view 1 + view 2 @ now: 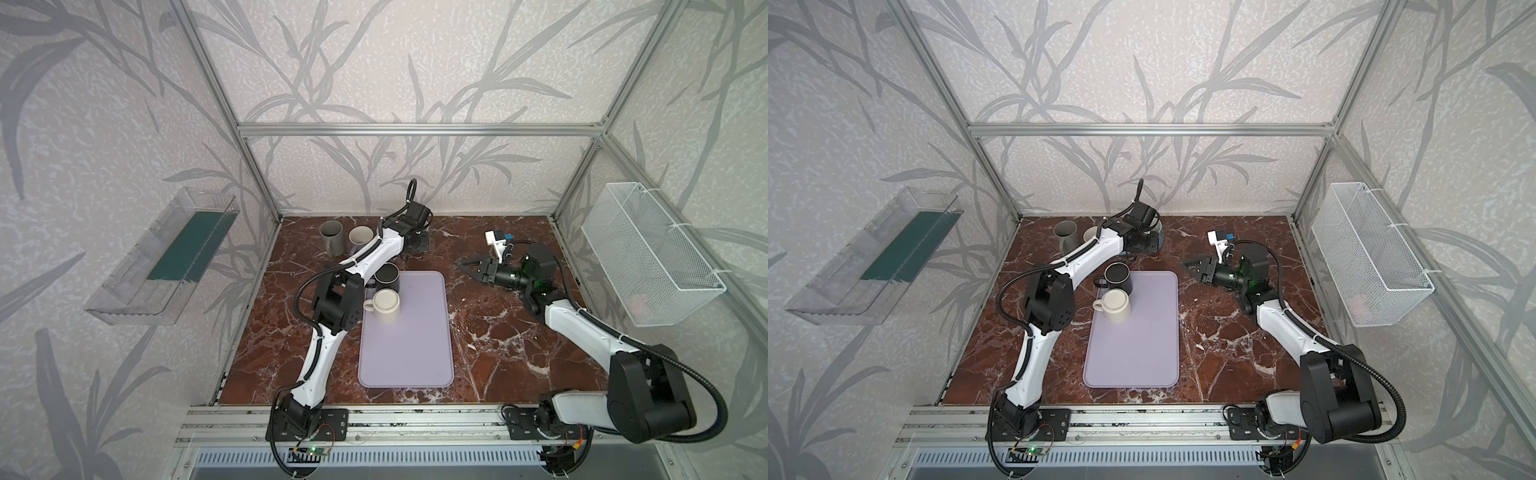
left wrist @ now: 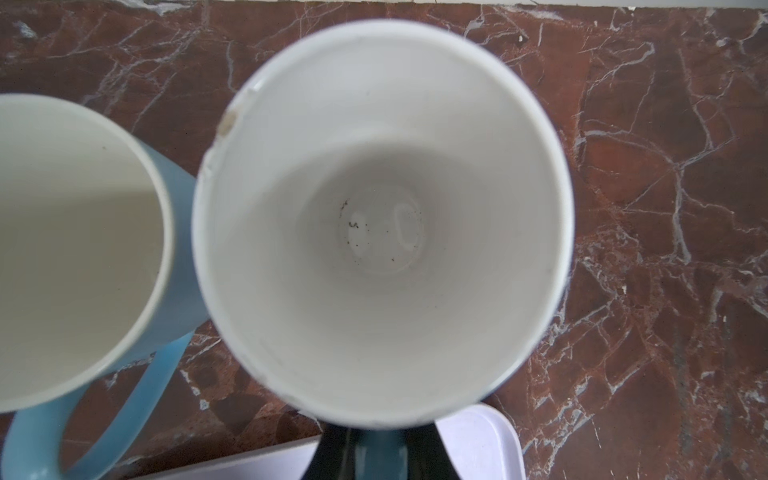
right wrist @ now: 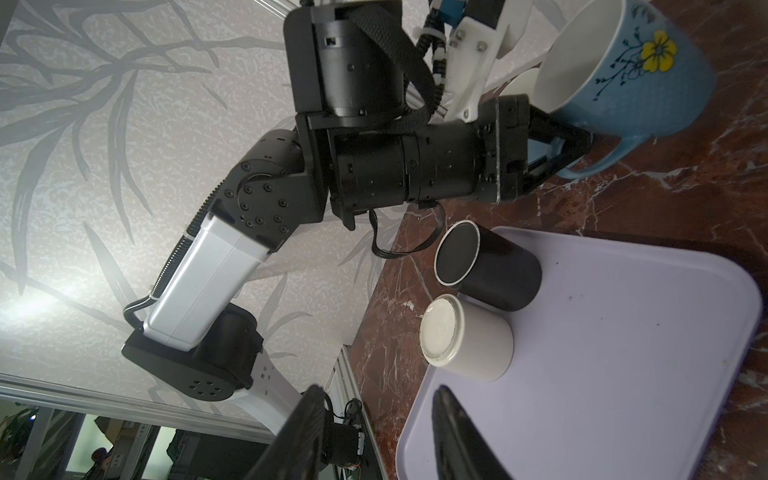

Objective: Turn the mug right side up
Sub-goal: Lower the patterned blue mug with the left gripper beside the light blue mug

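Mug [image 1: 1157, 240] mouth-up at the back of the surface [image 1: 1225, 332], held by its handle: best set flat, then released cleanly.

In both top views the left arm [image 1: 374, 253] was stretched to the back with its elbow bent, the wrist covering most of the mug. The right pincer [image 1: 465, 263] hovered spread and empty beside the tray [image 1: 405, 357], well apart from the mug. In the left wrist view the camera looked straight down into the mug's white inside, with a pale blue mug [image 2: 75, 249] just beside it. That neighbour probably calls for a straight descent without swinging. In the right wrist view the left pincer [image 3: 579, 143] was raised above the surface, pinching the handle. Whether the base touched down I could not tell. The jaws should likely part only once it sat flat, then back off along the handle.
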You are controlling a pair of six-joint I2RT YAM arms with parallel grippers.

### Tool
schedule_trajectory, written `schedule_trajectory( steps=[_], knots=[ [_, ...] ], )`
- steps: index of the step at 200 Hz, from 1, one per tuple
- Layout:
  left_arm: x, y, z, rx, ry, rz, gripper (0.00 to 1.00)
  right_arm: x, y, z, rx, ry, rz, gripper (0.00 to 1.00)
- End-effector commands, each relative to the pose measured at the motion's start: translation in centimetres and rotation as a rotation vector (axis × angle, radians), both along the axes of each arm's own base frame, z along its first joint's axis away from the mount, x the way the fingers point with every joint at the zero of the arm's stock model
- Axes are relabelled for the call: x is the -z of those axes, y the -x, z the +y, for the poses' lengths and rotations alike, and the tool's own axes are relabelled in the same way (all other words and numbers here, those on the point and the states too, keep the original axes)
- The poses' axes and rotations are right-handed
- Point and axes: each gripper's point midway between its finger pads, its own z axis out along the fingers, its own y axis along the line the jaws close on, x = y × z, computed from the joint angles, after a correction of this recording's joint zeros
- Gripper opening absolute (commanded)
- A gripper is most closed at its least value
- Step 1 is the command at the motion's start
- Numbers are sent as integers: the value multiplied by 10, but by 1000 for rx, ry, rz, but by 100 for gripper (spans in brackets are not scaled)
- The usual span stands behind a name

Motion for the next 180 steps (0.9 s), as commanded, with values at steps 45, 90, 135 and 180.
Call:
schedule_trajectory(
  steps=[45, 90, 135, 180],
  knots=[
    [-14, -4, 14, -87, -144, -54, 0, -10, 10, -4, -12, -5, -51, 45],
    [-6, -4, 14, -101, -136, -45, 0, -11, 13, -5, -10, -3, -53, 45],
    [0, -4, 15, -107, -133, -43, 0, -12, 16, -7, -10, 5, -58, 46],
    [4, -4, 15, -118, -127, -43, 0, -13, 18, -9, -6, 10, -62, 47]
  ],
)
